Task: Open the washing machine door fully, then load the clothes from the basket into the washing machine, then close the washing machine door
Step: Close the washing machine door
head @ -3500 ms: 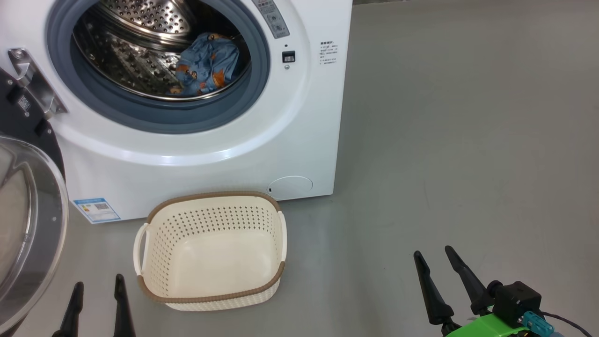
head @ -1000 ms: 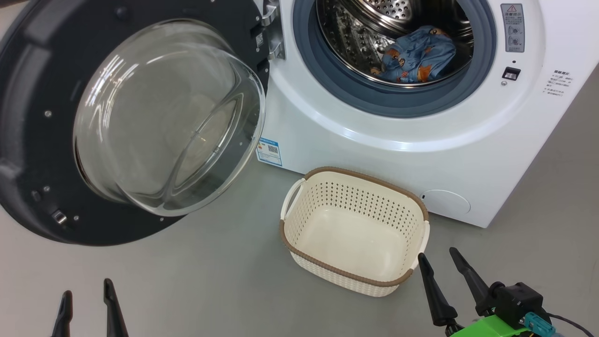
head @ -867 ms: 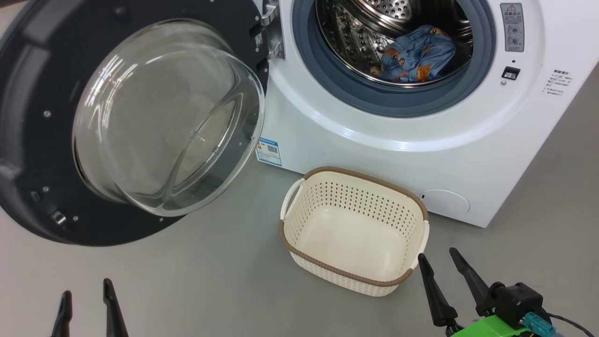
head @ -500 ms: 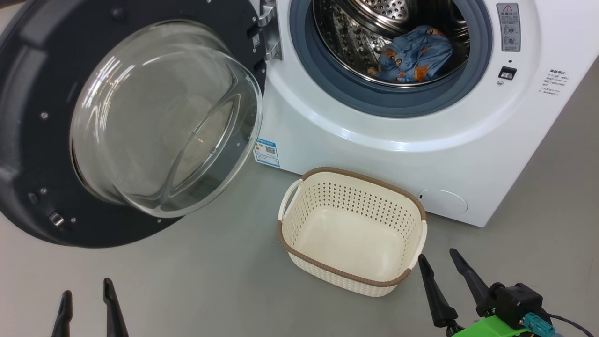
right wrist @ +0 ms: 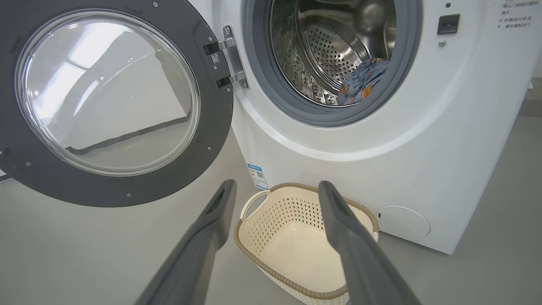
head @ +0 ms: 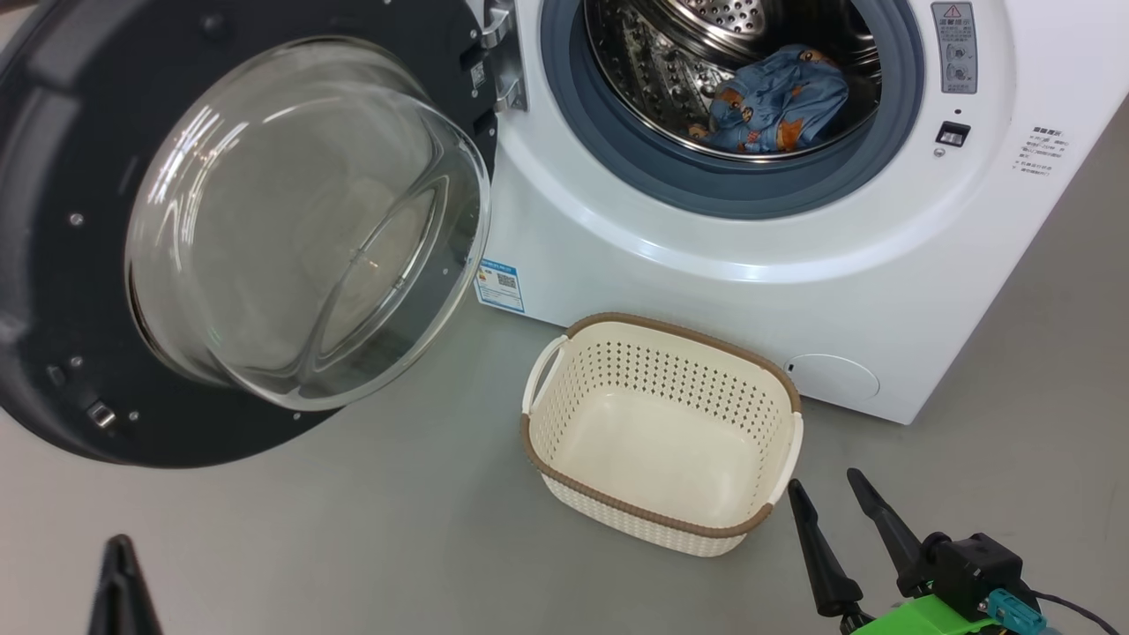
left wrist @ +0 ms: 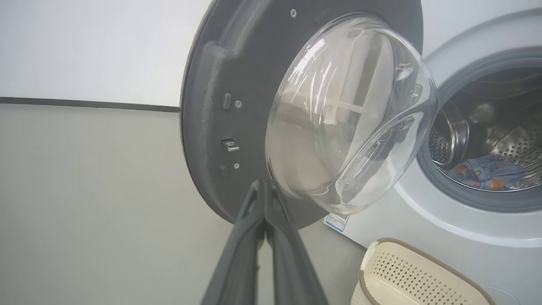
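The washing machine (head: pixel 706 291) stands with its door (head: pixel 53 265) swung wide open to the left, glass bowl facing me. The light-blue printed clothes (head: pixel 776 97) lie inside the steel drum, also seen as clothes (left wrist: pixel 487 171) and clothes (right wrist: pixel 362 80). The cream basket (head: pixel 657 514) sits on the floor in front of the machine with nothing in it. My left gripper (head: pixel 119 551) is at the lower left, fingers pressed together and holding nothing; in the left wrist view the left gripper (left wrist: pixel 264 190) points at the door's lower rim (left wrist: pixel 211 127). My right gripper (head: pixel 822 479) stands open just right of the basket, and the right gripper (right wrist: pixel 277 186) frames the basket (right wrist: pixel 271 264).
Grey floor (head: pixel 397 529) spreads before the machine and to its right. The door's hinge (head: pixel 498 53) sits at the left of the grey-blue gasket (head: pixel 732 190). A white wall with a dark baseboard (left wrist: pixel 84 103) lies beyond the door.
The left gripper's two fingers have come together into one dark point. The head view has drifted slightly, after turning left earlier to take in the whole door. The right gripper is unchanged.
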